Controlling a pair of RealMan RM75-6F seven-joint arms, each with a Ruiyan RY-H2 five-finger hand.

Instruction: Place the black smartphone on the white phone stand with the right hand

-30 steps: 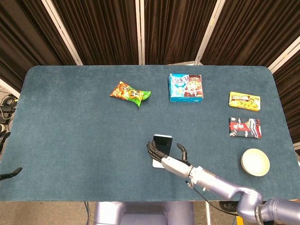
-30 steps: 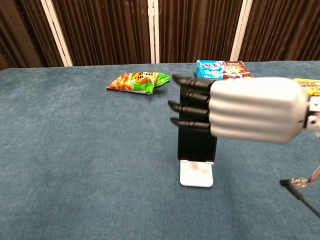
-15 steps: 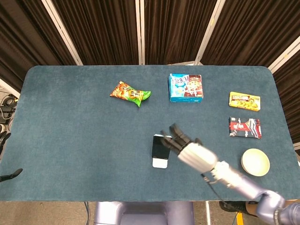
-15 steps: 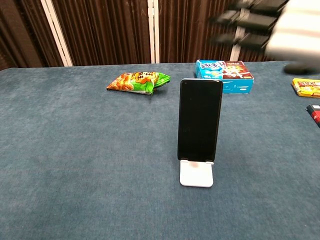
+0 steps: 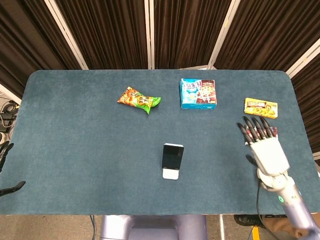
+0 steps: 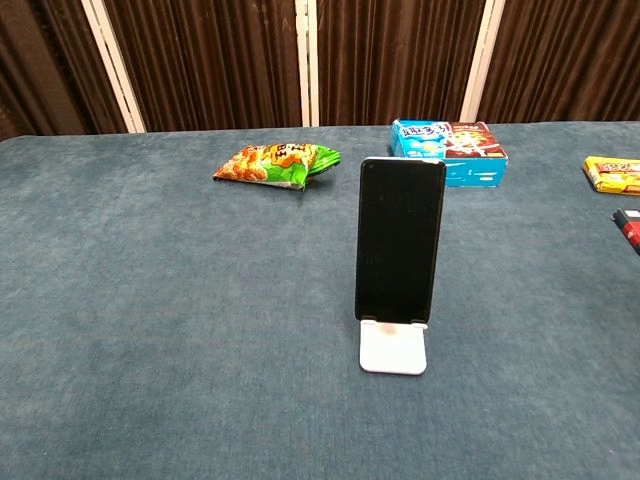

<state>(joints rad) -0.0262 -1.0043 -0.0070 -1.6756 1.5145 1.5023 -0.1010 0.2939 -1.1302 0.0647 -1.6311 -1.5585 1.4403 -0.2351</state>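
The black smartphone [image 6: 400,240] stood upright on the white phone stand [image 6: 393,348], leaning back a little, so the lip of the stand carried its lower edge and no grip was needed; I judged the placing done. The right hand [image 5: 265,150] hovered well apart at the right side of the tabletop [image 5: 75,150], its fingers [image 5: 252,129] released, straight and spread, grasping nothing, partly above a red snack pack. The left hand [image 5: 4,150] showed only dark fingertips at the left edge; its state I could not tell.

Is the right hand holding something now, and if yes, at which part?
Nothing is held. The right hand is open above the table's right side, apart from the phone, which stands on the stand.
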